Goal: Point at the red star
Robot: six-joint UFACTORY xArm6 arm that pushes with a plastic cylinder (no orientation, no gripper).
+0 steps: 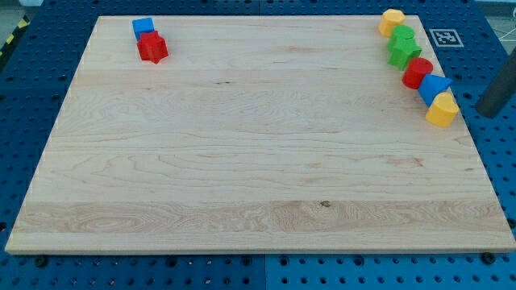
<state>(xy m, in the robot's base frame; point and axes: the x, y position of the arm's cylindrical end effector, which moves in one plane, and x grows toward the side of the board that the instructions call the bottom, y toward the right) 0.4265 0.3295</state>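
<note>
Filled most of the view: a pale wooden board point(258, 169) with long grain lines running left to right and a small dark knot near the lower middle. Lay flat on a blue perforated table top point(32, 72), dotted with evenly spaced round holes, showing along the view's left, right and bottom edges. Carried a small white square tag with a black pattern point(442, 36) at the view's top right, just off the board's corner. Showed a strip of yellow and black striped tape point(8, 42) at the far upper left edge. Lit evenly and softly, with faint shadows only. Showed no more of the room.
</note>
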